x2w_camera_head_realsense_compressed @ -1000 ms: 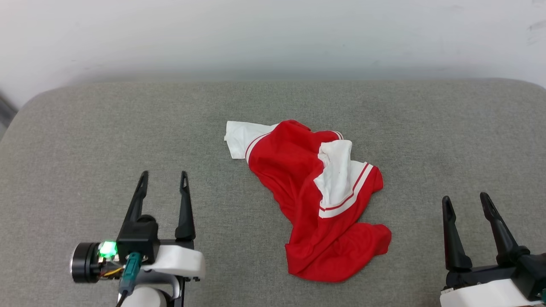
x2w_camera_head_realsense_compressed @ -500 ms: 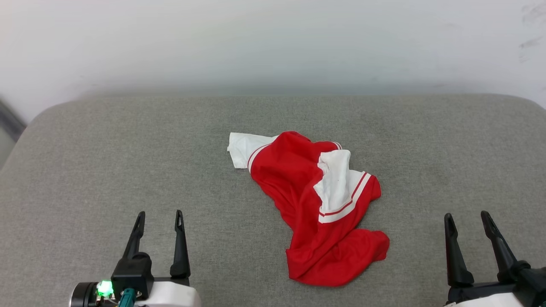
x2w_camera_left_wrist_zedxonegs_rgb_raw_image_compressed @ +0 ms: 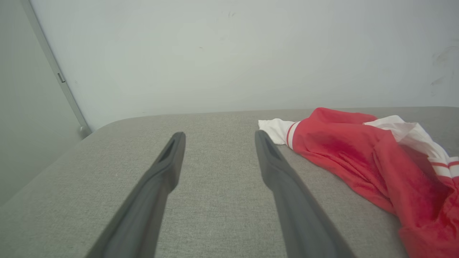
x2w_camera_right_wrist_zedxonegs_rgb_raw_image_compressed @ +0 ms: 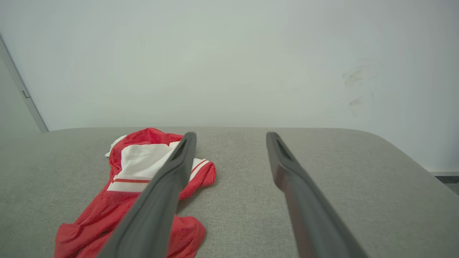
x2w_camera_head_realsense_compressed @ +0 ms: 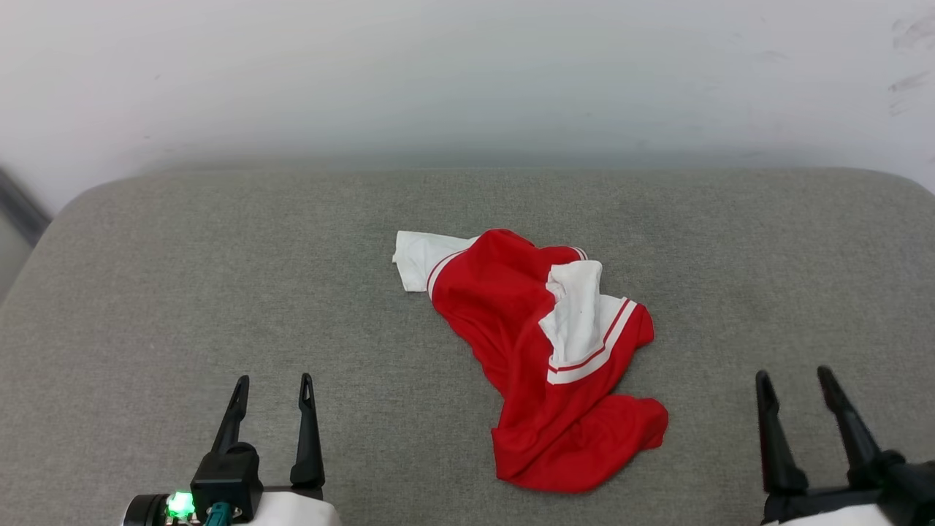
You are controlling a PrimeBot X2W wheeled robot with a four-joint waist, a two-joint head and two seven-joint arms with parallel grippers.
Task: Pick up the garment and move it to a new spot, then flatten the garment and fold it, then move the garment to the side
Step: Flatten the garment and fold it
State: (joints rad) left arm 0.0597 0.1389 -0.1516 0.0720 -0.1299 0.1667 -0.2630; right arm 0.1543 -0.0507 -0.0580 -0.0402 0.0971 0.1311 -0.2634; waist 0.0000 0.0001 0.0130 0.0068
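The red T-shirt (x2w_camera_head_realsense_compressed: 504, 314) lies crumpled mid-way across the grey fabric surface (x2w_camera_head_realsense_compressed: 219, 277), untouched. The left gripper (x2w_camera_head_realsense_compressed: 274, 380) and right gripper (x2w_camera_head_realsense_compressed: 793, 374) hover near, either side, spread wide and empty. Pick-up seems unstarted; next, one gripper should reach in and pinch a raised fold.

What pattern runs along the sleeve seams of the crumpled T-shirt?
Thin red-and-white stripe trim on the red soft-fabric T-shirt, between white sleeve and red body; clearest in the head view.
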